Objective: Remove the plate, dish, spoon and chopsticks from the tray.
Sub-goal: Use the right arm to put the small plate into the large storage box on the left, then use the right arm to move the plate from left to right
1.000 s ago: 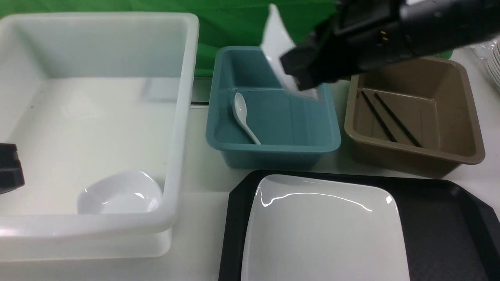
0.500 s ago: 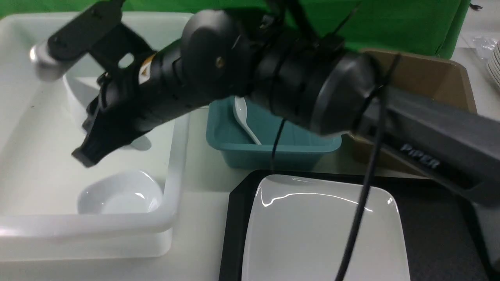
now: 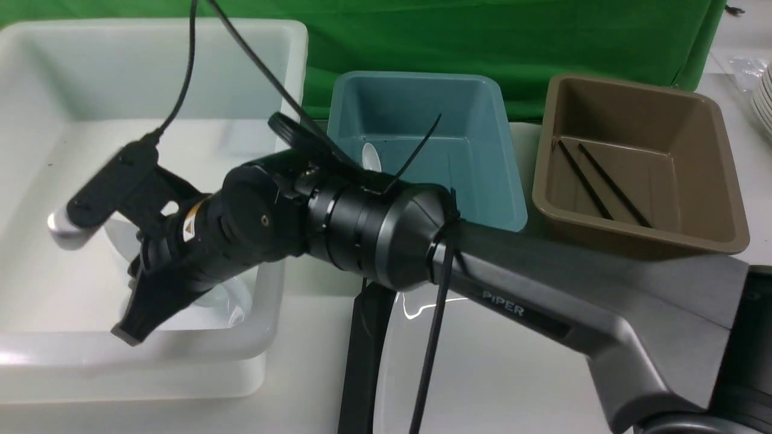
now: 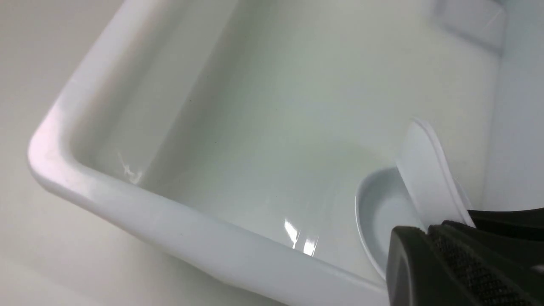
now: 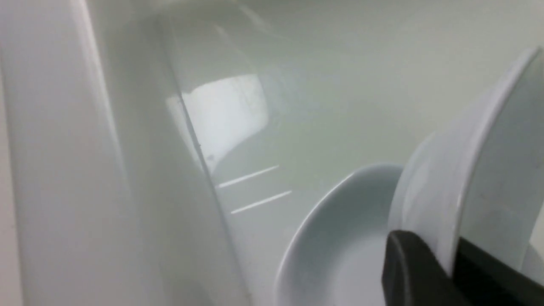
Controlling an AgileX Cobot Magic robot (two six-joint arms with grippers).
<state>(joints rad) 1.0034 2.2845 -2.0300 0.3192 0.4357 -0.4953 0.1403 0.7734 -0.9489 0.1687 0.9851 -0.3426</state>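
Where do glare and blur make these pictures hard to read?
Front view: a glare streak on the plate; the right arm's wrist camera looks smeared. Left wrist view: bright spots near the white bin's rim. Right wrist view: soft all over; the small dish in the right end effector is out of focus.

The right gripper (image 5: pixel 442 257) swung its dish (image 5: pixel 480 170) from over the blue bin (image 3: pixel 416 78) into the white bin (image 3: pixel 283 72).
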